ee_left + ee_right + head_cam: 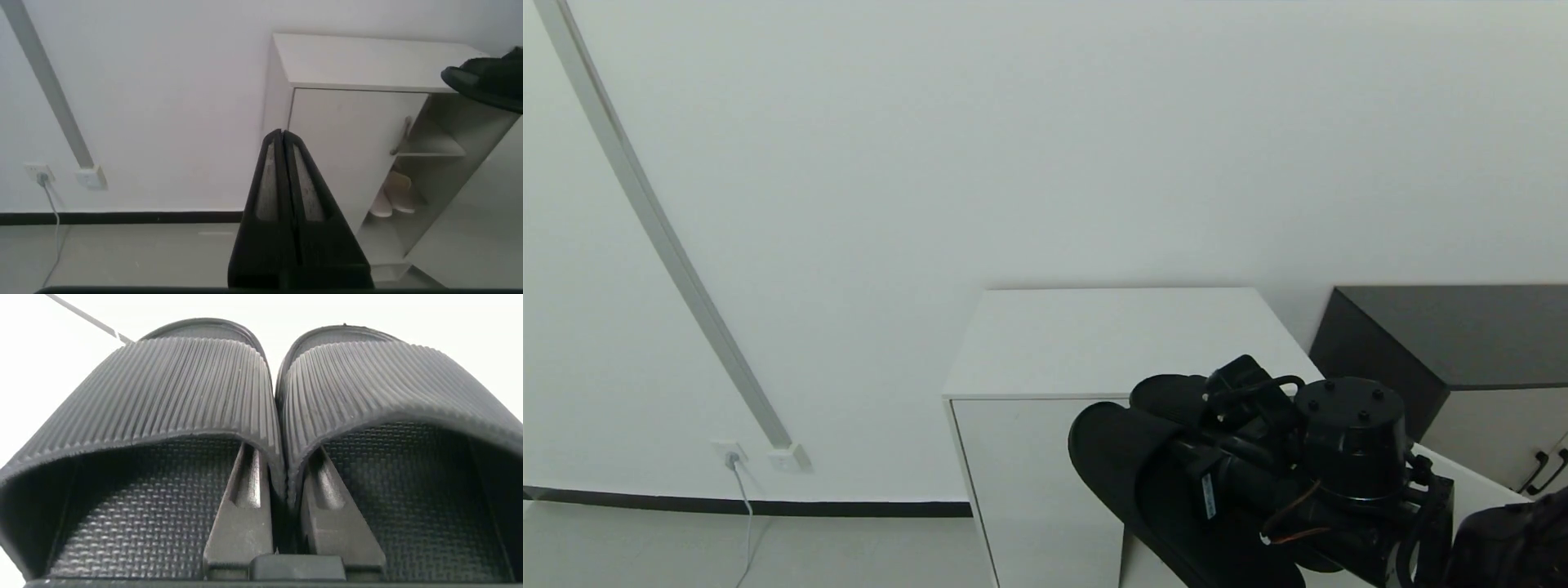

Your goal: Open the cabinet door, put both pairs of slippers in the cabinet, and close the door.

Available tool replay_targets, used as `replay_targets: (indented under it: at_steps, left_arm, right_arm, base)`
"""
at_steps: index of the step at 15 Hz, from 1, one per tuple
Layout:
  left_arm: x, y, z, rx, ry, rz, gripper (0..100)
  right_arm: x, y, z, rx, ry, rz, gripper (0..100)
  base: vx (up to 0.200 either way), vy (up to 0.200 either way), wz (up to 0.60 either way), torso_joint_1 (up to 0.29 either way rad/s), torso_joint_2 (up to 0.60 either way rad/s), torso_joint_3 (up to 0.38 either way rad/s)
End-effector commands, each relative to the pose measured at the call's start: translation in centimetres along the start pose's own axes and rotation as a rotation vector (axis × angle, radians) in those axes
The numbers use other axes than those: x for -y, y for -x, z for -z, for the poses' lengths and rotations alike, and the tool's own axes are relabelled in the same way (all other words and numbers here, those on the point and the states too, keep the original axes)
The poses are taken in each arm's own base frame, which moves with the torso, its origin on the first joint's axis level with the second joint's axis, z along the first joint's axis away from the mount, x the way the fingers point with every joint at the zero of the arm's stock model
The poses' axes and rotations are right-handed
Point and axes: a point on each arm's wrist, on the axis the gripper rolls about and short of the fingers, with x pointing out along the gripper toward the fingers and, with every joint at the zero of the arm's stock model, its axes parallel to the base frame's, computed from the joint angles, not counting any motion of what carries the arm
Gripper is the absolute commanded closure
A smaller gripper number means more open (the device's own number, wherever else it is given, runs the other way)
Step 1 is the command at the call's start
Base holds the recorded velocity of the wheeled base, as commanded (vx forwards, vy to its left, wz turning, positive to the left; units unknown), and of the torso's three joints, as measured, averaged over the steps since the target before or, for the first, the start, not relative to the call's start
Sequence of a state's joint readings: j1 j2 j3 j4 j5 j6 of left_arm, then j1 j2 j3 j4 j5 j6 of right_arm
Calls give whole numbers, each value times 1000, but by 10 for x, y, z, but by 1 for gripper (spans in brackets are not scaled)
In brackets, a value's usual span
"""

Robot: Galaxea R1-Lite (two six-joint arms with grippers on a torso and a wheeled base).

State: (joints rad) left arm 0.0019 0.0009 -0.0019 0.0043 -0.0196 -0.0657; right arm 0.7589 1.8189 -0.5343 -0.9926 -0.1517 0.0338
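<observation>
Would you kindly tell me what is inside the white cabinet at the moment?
A pale pair of slippers lies low in the open side, below a shelf. The closed door panel hides the rest of the inside.

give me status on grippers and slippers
Right gripper shut on black slippers, held before cabinet. Left gripper shut, empty. Cabinet open, pale slippers already inside. Nothing seen blocking.

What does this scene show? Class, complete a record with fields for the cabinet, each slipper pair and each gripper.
Cabinet: white, open, shelves showing
Light slippers: inside, on a lower level
Black slippers: held aloft side by side, near the cabinet's top
Right gripper: shut on that pair's adjoining straps
Left gripper: shut, empty
</observation>
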Motion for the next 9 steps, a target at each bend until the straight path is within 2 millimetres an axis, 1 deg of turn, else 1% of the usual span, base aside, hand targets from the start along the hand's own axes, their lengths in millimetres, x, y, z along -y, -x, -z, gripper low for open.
replay_targets:
  at_steps: [1,9]
  left_arm:
    - [0,0,0,2,0,1,100]
    - [0,0,0,0,0,-1,100]
  right_arm:
    - [0,0,1,-2,1,0,100]
    - [0,0,1,7,-1,1,100]
  base:
    - [0,-200,0,2,2,2]
    - [0,-200,0,2,5,2]
